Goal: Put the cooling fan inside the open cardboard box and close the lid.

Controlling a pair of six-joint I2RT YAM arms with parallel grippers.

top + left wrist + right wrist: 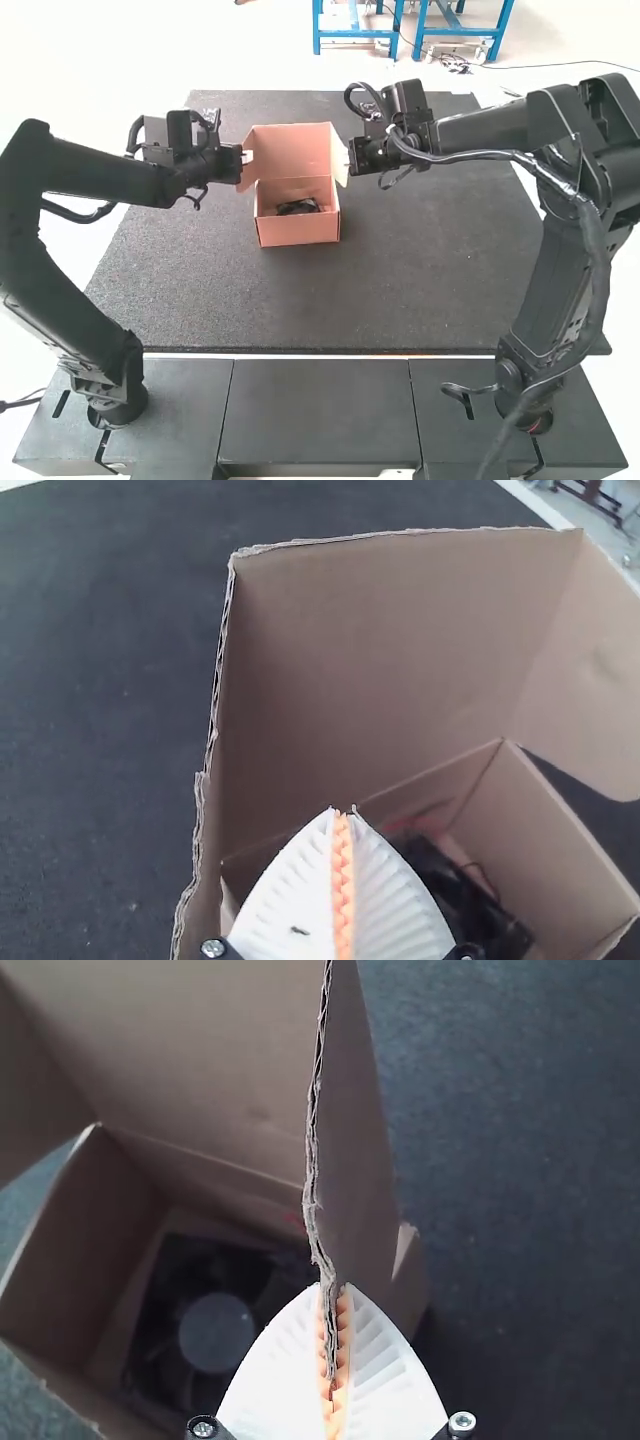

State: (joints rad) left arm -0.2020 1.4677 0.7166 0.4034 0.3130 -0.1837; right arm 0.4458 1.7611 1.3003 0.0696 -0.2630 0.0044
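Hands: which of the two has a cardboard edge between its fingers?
The right hand: the raised flap runs edge-on between its fingers. The left hand is shut, with no cardboard showing in its grip.

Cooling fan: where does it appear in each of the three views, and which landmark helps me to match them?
High view: the cooling fan lies dark on the floor of the open cardboard box, mid-table.
Left wrist view: the cooling fan is low inside the cardboard box, wires showing.
Right wrist view: the cooling fan lies flat inside, round hub visible.
Shared landmark: the upright lid.
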